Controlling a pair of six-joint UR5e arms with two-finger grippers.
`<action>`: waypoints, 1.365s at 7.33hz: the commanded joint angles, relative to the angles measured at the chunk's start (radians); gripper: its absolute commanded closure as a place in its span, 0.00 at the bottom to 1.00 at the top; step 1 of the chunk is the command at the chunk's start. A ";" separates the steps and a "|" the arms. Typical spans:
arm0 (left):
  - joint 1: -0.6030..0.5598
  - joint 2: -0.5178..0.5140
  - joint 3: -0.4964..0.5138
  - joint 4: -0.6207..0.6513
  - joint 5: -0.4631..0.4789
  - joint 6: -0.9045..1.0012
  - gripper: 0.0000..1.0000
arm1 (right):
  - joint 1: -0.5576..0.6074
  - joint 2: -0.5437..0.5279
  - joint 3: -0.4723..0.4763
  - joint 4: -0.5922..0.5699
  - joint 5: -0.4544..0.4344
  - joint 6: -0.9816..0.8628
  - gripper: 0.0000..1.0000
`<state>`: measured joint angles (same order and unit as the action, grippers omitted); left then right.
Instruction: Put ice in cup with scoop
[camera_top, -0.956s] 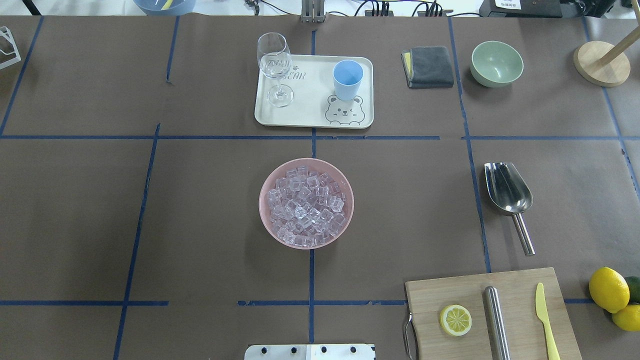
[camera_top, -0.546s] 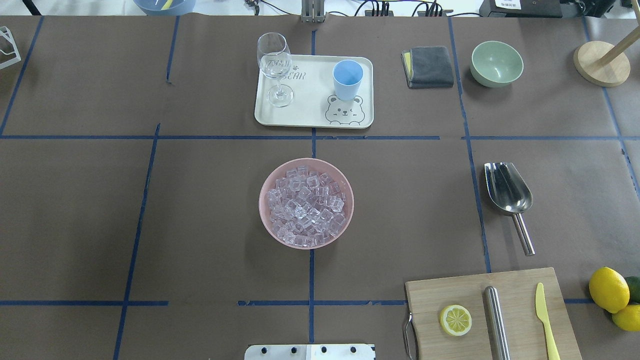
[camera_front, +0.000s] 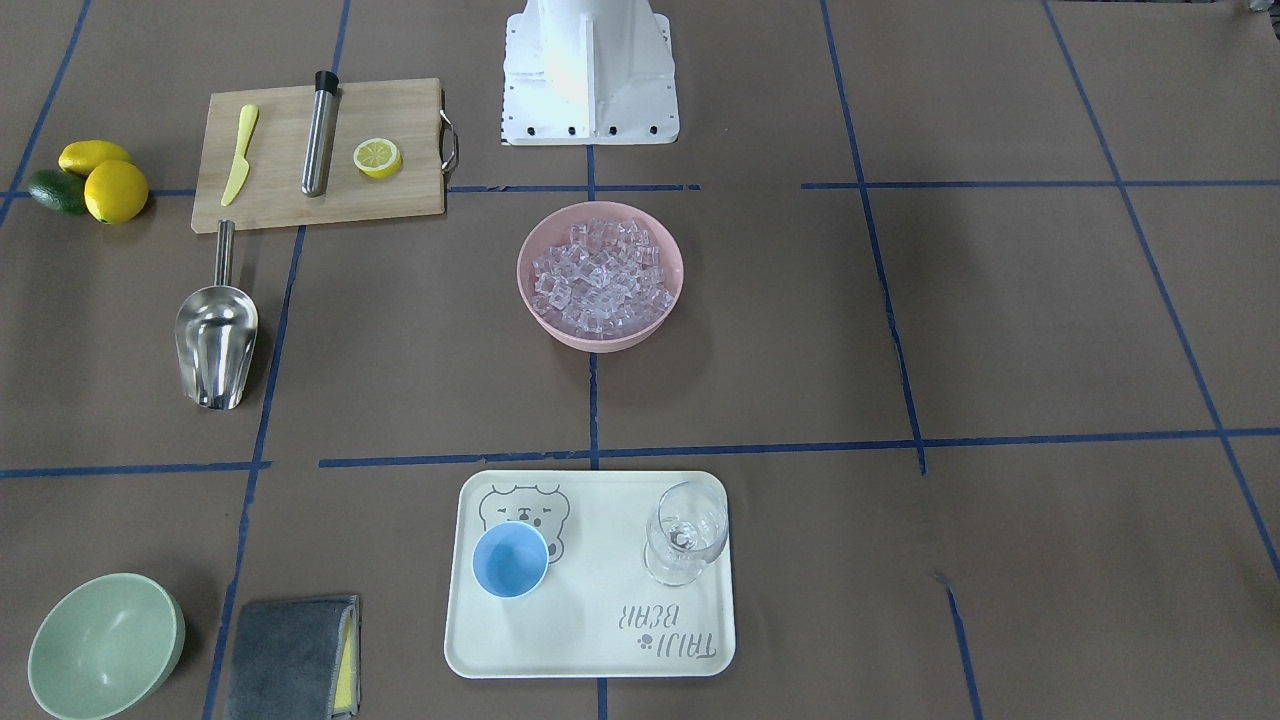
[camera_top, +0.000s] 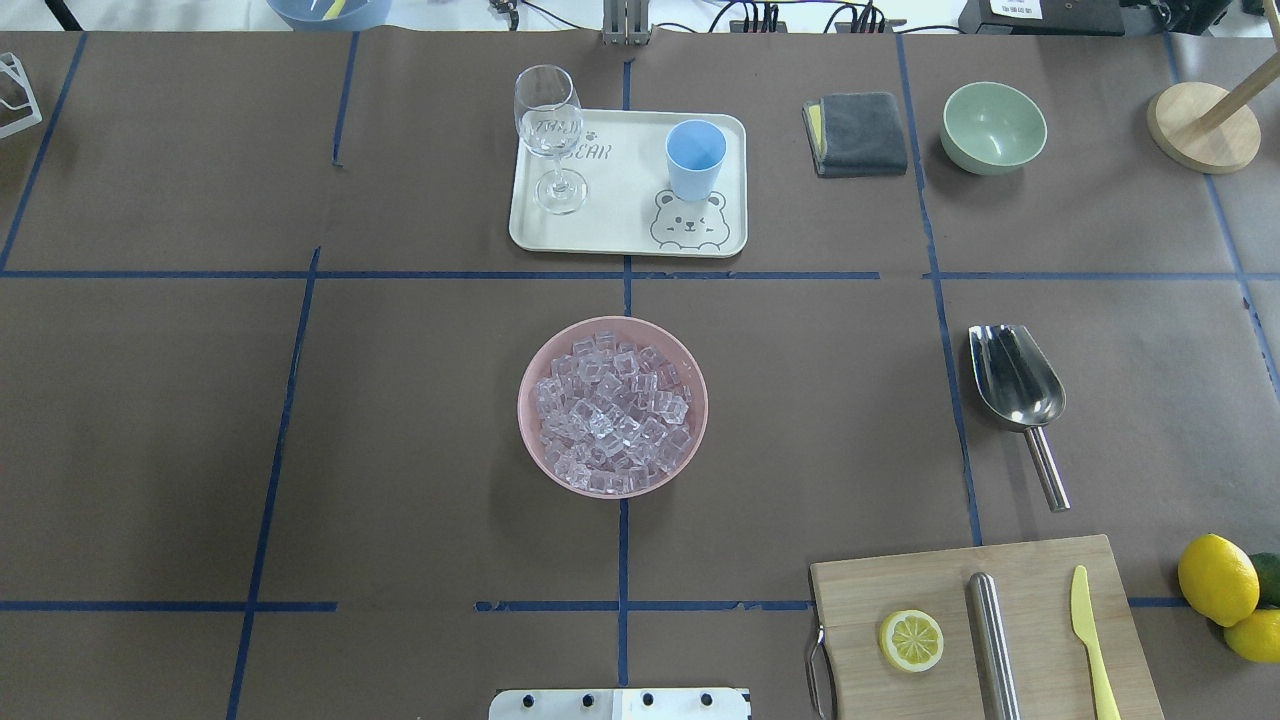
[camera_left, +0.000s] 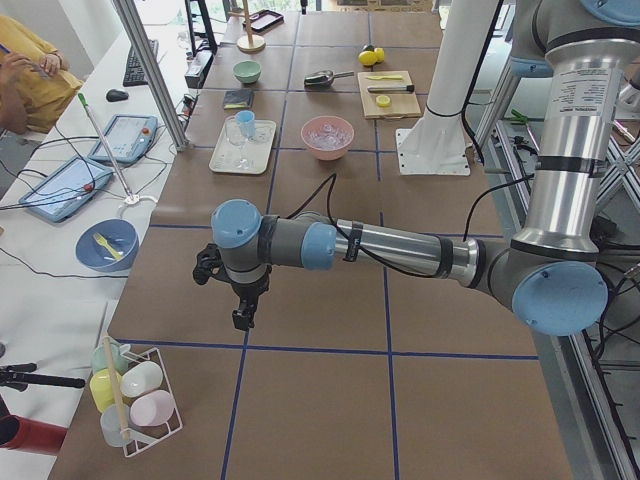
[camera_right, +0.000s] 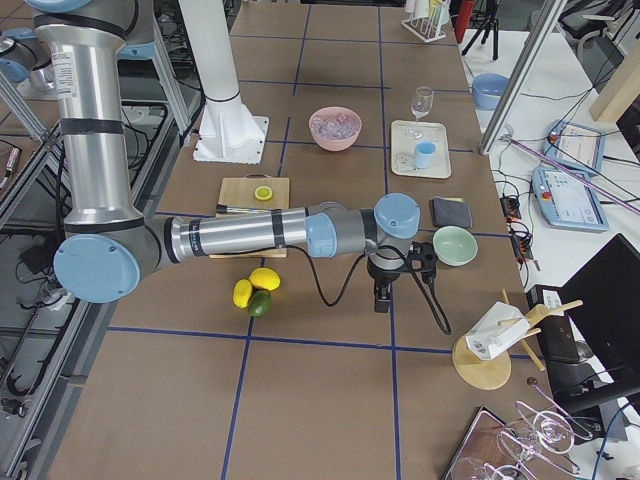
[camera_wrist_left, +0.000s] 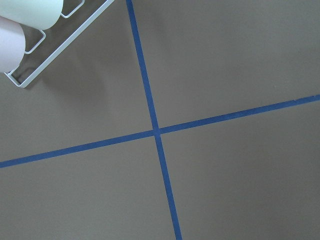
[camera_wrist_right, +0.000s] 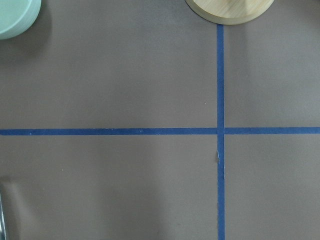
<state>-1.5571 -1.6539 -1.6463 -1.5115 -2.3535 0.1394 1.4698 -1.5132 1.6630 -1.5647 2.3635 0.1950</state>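
A heap of clear ice (camera_top: 612, 410) fills a pink bowl (camera_top: 530, 440) at the table's middle. The light-blue cup (camera_top: 695, 158) stands upright on a cream tray (camera_top: 620, 230) beyond it. The steel scoop (camera_top: 1015, 385) lies on the table to the right, handle toward the robot. My left gripper (camera_left: 241, 320) hangs over bare table far off at the left end, seen only in the exterior left view. My right gripper (camera_right: 381, 303) hangs near the right end, seen in the exterior right view. I cannot tell whether either is open or shut.
A stemmed glass (camera_top: 548, 135) shares the tray. A grey cloth (camera_top: 855, 132) and green bowl (camera_top: 992, 127) sit at the far right. A cutting board (camera_top: 1040, 600) holds a lemon half, steel cylinder and yellow knife. Lemons (camera_top: 1217, 578) lie beside it. A wire cup rack (camera_left: 135, 395) stands at the left end.
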 joint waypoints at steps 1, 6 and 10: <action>0.000 -0.001 -0.001 0.001 0.000 0.000 0.00 | -0.009 -0.008 -0.005 0.050 -0.001 0.001 0.00; 0.002 -0.007 -0.047 -0.004 -0.038 0.003 0.00 | -0.051 -0.013 -0.005 0.113 0.002 0.007 0.00; 0.128 -0.004 -0.105 -0.273 -0.136 0.005 0.00 | -0.119 -0.021 0.076 0.118 0.045 0.015 0.00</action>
<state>-1.4892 -1.6597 -1.7437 -1.6663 -2.4781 0.1482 1.3911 -1.5318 1.7051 -1.4471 2.3933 0.2045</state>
